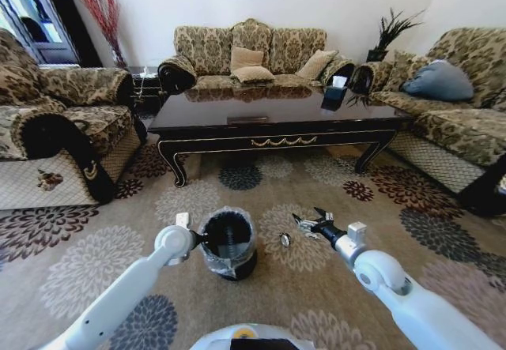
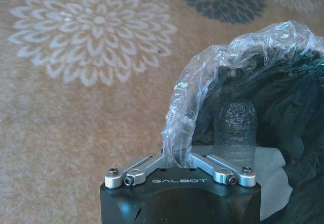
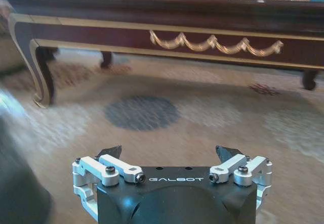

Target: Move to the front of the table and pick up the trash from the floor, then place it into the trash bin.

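The black trash bin (image 1: pixel 228 245) with its clear liner stands on the flowered carpet floor (image 1: pixel 95 263) in front of the dark table (image 1: pixel 277 117). My left gripper (image 1: pixel 198 240) is shut on the bin's lined rim (image 2: pixel 178 133). Inside the bin lie a clear plastic bottle (image 2: pixel 234 128) and a white piece (image 2: pixel 272 166). A tiny silvery piece of trash (image 1: pixel 285 239) lies on the carpet just right of the bin. My right gripper (image 1: pixel 307 219) hovers open beside it, nothing between its fingers (image 3: pixel 110 152), facing the table's apron (image 3: pixel 212 44).
Patterned sofas (image 1: pixel 253 54) ring the table on three sides, with an armchair (image 1: pixel 55 129) close at the left. A small dark tissue box (image 1: pixel 335 91) sits on the table. Open carpet lies between the table and me.
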You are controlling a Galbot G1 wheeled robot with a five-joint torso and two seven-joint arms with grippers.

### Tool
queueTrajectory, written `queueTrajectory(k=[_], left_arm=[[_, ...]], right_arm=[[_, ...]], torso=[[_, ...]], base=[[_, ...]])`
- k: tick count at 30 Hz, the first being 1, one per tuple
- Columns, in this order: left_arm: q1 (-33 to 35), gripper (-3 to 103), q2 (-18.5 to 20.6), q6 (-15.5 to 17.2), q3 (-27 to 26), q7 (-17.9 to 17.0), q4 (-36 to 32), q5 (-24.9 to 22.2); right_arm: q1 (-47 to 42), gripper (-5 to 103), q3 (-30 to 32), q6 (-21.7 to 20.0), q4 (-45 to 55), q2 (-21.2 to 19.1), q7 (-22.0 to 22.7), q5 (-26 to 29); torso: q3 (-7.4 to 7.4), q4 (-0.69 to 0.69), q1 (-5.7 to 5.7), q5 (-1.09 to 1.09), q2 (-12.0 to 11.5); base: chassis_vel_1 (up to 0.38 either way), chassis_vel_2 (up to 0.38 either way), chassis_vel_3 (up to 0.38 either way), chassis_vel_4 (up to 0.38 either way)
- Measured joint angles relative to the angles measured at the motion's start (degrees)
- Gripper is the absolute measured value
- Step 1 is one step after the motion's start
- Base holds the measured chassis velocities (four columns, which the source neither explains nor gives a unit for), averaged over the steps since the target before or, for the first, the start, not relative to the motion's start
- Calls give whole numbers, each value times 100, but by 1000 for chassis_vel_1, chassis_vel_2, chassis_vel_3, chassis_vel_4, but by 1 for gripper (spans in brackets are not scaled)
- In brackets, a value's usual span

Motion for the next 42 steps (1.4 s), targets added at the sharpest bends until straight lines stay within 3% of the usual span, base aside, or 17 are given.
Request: queueTrajectory(k=[8, 12, 16, 21, 28, 42], left_arm=[[-22, 0, 73, 0, -193, 11, 43, -111], [-1, 0, 76, 0, -199, 1, 17, -125], [25, 0, 99, 0, -212, -16, -125, -197], [46, 0, 146, -1, -219, -64, -222, -270], [24, 0, 219, -1, -227, -104, -210, -325], [-19, 0, 215, -1, -208, -158, -165, -337]], right_arm=[[235, 97, -379, 388, -1085, 235, -205, -927], [830, 96, -872, 951, -2326, 392, -413, -2087], [1297, 96, -1160, 1254, -3005, 519, -482, -2502], [1848, 95, -1502, 1517, -3877, 650, -585, -2665], [2277, 93, -1722, 1628, -4832, 859, -696, -2489], [2727, 86, -1708, 1823, -5863, 1194, -847, -2210]], torso=[[0, -1, 0, 0, 0], [0, -1, 0, 1, 0], [0, 2, 0, 2, 0], [0, 1, 0, 1, 0], [0, -1, 0, 1, 0], [0, 0, 0, 1, 0]], base=[[0, 0, 0, 0], [0, 0, 0, 0], [0, 0, 0, 0], [0, 0, 0, 0], [0, 0, 0, 0], [0, 0, 0, 0]])
